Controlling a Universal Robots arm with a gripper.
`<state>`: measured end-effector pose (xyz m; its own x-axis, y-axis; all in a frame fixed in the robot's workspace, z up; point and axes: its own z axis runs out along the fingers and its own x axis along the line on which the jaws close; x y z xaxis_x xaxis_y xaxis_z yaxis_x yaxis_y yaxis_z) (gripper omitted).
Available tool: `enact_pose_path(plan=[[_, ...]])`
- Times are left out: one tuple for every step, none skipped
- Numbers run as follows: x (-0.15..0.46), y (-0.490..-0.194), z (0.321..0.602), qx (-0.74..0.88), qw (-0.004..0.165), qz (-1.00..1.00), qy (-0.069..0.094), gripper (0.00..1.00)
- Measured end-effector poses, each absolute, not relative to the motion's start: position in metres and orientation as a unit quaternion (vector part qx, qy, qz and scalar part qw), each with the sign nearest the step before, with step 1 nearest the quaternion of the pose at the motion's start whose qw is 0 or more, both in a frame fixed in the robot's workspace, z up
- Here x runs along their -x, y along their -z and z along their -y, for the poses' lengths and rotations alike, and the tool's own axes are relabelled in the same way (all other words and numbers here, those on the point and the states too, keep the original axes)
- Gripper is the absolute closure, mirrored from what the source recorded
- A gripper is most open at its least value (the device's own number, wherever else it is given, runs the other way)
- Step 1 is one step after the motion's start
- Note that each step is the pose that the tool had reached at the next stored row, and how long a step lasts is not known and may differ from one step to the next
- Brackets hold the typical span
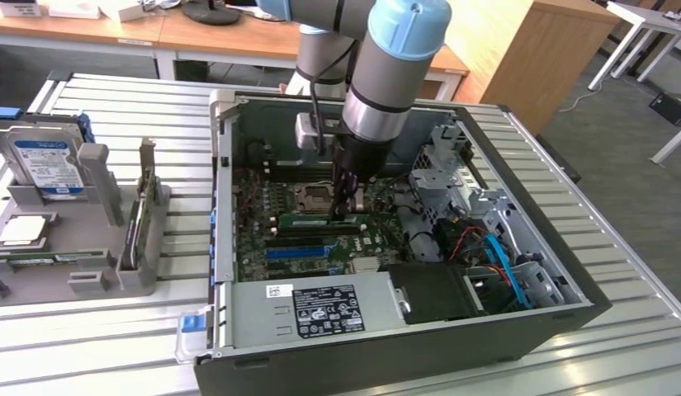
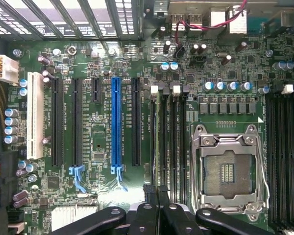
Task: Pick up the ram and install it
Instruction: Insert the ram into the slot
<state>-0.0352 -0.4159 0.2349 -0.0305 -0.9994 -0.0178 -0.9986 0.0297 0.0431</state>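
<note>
The ram (image 1: 307, 221) is a thin green stick standing on edge in a black memory slot of the motherboard (image 2: 98, 127), just beside the CPU socket (image 2: 228, 171). In the wrist view the ram (image 2: 158, 142) shows edge-on, and its near end runs in between my fingertips. My gripper (image 1: 343, 213) reaches straight down into the open computer case at the stick's end toward the exterior view's right. The gripper (image 2: 157, 192) is shut, its two black fingers pressed together around the stick's end.
A long blue slot (image 2: 116, 122) and several black slots lie beside the memory slots. The power supply (image 1: 318, 305) and cable bundles (image 1: 494, 256) crowd the case. A grey rack (image 1: 87, 247) outside the case holds a hard drive (image 1: 43, 165) and an upright card (image 1: 142, 214).
</note>
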Motion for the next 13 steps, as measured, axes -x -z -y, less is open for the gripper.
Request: enact_pose_path(plan=[[0.0352,-0.2349,0.4158,-0.696,0.009,0.717,0.022,0.88],[0.0352,-0.2350,0.4158,-0.696,0.009,0.717,0.022,0.88],[0.0352,-0.2349,0.4158,-0.696,0.009,0.717,0.022,0.88],[0.0353,-0.2349,0.4158,-0.696,0.008,0.718,0.021,0.88],[0.0353,-0.2348,0.4158,-0.696,0.008,0.718,0.021,0.88],[0.0353,-0.2347,0.4158,-0.696,0.007,0.718,0.020,0.88],[0.0352,-0.2346,0.4158,-0.696,0.006,0.718,0.019,0.88],[0.0353,-0.2344,0.4158,-0.696,0.005,0.718,0.018,0.88],[0.0352,-0.2343,0.4158,-0.696,0.005,0.718,0.018,0.88],[0.0352,-0.2343,0.4159,-0.696,0.005,0.718,0.018,0.88],[0.0352,-0.2343,0.4158,-0.696,0.005,0.718,0.018,0.88],[0.0353,-0.2343,0.4158,-0.696,0.005,0.718,0.018,0.88],[0.0354,-0.2343,0.4158,-0.696,0.005,0.718,0.018,0.88]])
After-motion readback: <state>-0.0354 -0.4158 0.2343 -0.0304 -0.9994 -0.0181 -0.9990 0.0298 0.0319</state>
